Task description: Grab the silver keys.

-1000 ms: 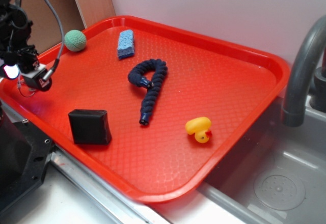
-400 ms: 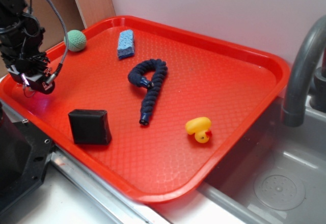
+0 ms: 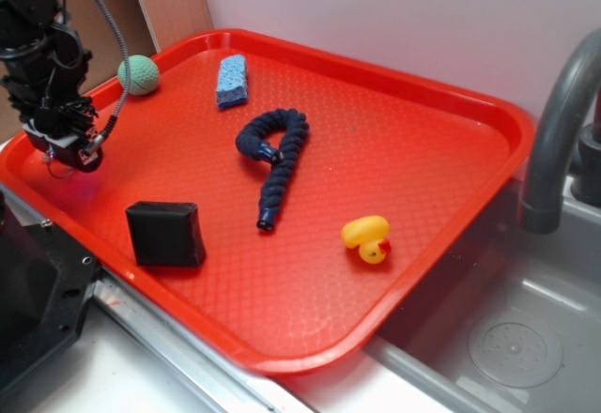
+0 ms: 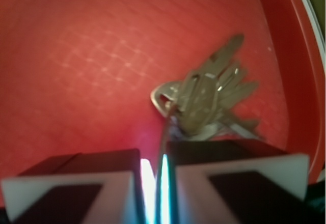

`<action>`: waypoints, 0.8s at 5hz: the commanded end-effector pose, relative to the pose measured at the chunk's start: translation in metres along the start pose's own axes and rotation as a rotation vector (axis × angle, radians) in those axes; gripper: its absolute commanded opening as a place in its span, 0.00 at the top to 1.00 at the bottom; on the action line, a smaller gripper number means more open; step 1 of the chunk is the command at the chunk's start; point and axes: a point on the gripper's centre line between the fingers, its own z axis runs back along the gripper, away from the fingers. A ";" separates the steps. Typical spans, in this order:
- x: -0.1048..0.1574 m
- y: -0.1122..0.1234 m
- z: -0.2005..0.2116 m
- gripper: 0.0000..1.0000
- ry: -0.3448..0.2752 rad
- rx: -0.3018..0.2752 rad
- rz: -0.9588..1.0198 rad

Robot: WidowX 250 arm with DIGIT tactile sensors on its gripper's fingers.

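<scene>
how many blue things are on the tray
2. A light blue sponge lies near the red tray's far rim, close to the green ball. A dark navy braided rope curls at the tray's middle. The gripper may hide something beneath it.

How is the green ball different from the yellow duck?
The green ball is round and plain, while the yellow duck has a body, a head and an orange beak. The ball sits at the tray's far left corner, near the gripper; the duck sits on the other side, toward the sink. Both are small toys resting on the red tray, with nothing touching them.
</scene>
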 end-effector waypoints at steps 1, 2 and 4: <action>0.037 -0.009 0.081 1.00 -0.111 -0.053 -0.069; 0.043 -0.006 0.131 1.00 -0.101 -0.194 -0.017; 0.060 -0.033 0.194 1.00 -0.053 -0.205 -0.026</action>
